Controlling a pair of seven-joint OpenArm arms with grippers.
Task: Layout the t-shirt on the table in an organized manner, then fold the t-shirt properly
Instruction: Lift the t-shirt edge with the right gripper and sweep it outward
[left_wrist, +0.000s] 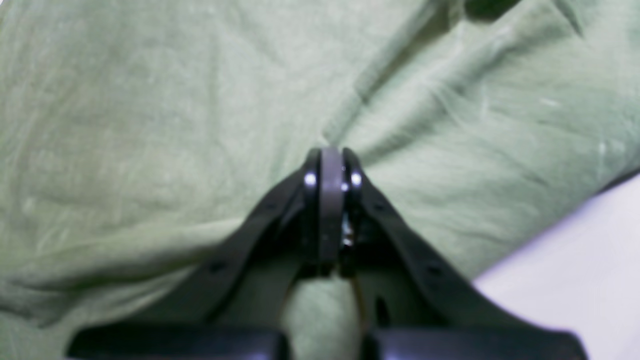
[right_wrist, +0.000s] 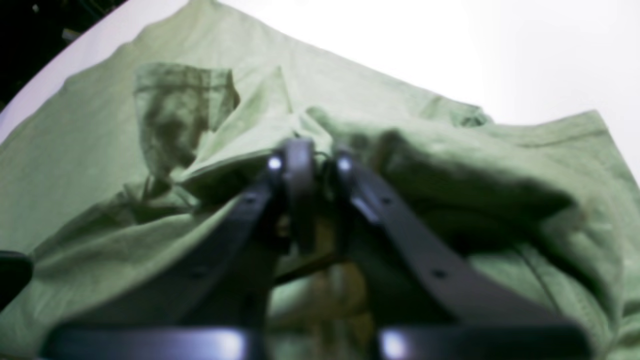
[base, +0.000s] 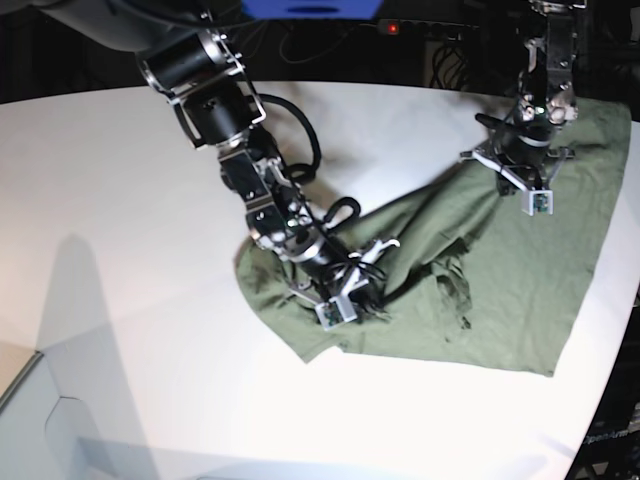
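Observation:
The olive-green t-shirt (base: 500, 290) lies crumpled on the right part of the white table (base: 120, 200), with folds bunched in its middle. My left gripper (left_wrist: 331, 152) stands at the shirt's far upper part (base: 508, 172), jaws pressed together on a pinch of cloth (left_wrist: 150, 125) from which creases radiate. My right gripper (right_wrist: 310, 150) is down at the shirt's near left side (base: 368, 290). Its jaws are closing on a raised fold of fabric (right_wrist: 75, 150). The collar is not visible.
The table's curved edge runs close to the shirt on the right (base: 612, 330), and dark floor lies beyond it. Black cables (base: 300, 130) loop off the right-wrist arm above the tabletop. Bare white table (right_wrist: 450, 45) spreads beyond the shirt.

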